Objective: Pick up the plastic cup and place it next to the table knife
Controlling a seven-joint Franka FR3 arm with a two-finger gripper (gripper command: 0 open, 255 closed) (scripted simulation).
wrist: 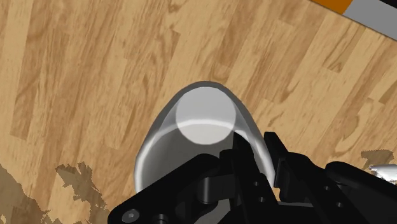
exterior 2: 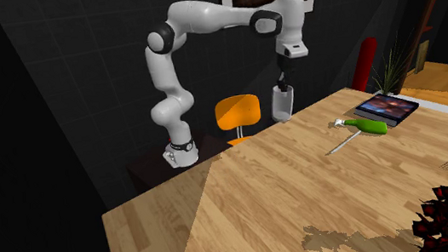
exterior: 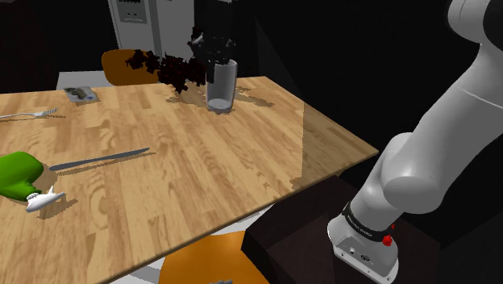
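In the air above the wooden table (exterior: 266, 161), my gripper (exterior: 218, 61) was closed on the rim wall of the upright grey translucent cup (exterior: 221, 89), with one finger apparently inside and one outside in the wrist view. Status: grasp judged complete, and the cup base was clear of the wood. Steps outstanding: carry the cup across the table to the table knife (exterior: 101, 159), which lay well apart beside a green bottle (exterior: 18, 173), then set down and release.

Dark surroundings, bright table (exterior: 242, 153), hard-edged shadows
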